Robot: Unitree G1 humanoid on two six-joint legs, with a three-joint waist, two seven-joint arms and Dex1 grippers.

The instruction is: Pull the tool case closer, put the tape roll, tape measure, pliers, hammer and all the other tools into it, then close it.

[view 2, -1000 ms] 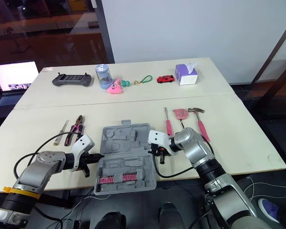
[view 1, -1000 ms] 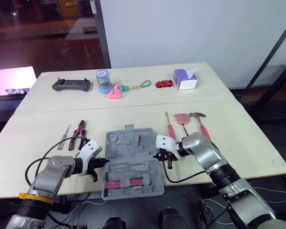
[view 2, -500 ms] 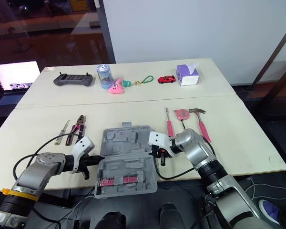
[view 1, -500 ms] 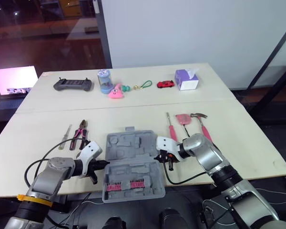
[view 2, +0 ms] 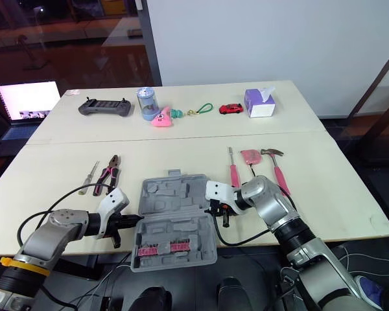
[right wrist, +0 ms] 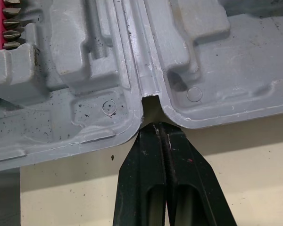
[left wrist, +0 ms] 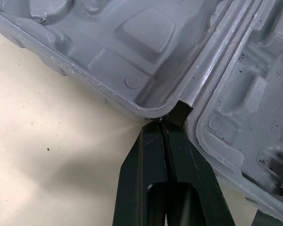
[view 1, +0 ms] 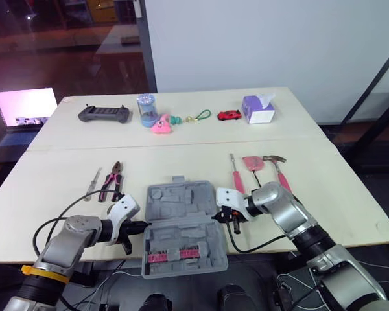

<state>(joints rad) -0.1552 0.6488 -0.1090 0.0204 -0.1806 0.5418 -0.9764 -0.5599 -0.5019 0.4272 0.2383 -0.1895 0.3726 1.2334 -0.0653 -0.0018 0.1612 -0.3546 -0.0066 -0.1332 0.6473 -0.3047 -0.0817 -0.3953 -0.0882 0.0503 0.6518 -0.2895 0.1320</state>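
Note:
The grey tool case (view 1: 181,223) lies open near the table's front edge, a row of pink-handled bits (view 1: 172,254) in its near half. My left gripper (view 1: 136,228) is shut, its tips at the case's left hinge notch (left wrist: 180,113). My right gripper (view 1: 224,218) is shut too, its tips at the right hinge notch (right wrist: 150,100). Pliers (view 1: 112,182) and a thin screwdriver (view 1: 91,184) lie left of the case. A pink screwdriver (view 1: 235,175), a pink tape measure (view 1: 251,162) and a hammer (view 1: 276,170) lie to its right.
Along the back of the table stand a black controller (view 1: 104,114), a blue jar (view 1: 147,110), a pink toy (view 1: 161,126), a green cord (view 1: 196,116), a red toy car (view 1: 229,115) and a tissue box (view 1: 258,109). A lit laptop (view 1: 24,107) sits beyond the table's left end.
The case has slid a little toward the front edge with both shut grippers at its hinge ends. The camera has shifted slightly.

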